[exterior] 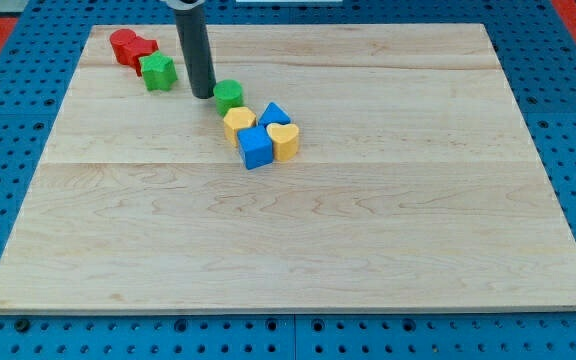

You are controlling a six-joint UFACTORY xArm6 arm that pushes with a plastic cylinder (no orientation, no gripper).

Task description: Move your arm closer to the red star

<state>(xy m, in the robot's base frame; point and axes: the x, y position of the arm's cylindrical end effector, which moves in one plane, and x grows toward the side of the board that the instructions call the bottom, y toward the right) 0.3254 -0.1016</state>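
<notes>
One red star (145, 49), far top-left

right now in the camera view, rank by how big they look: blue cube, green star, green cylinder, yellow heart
1. blue cube, largest.
2. green star and yellow heart look about alike; the heart is nearer the view's bottom, so I won't rank them.
3. green cylinder, smallest, just right of my tip.

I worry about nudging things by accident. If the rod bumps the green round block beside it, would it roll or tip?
The green round block looks squat and sits flat, so it would probably slide rather than tip or roll. My tip is just to its left in the view; a push rightward would likely drive it toward the yellow block, which sits close below it.
</notes>
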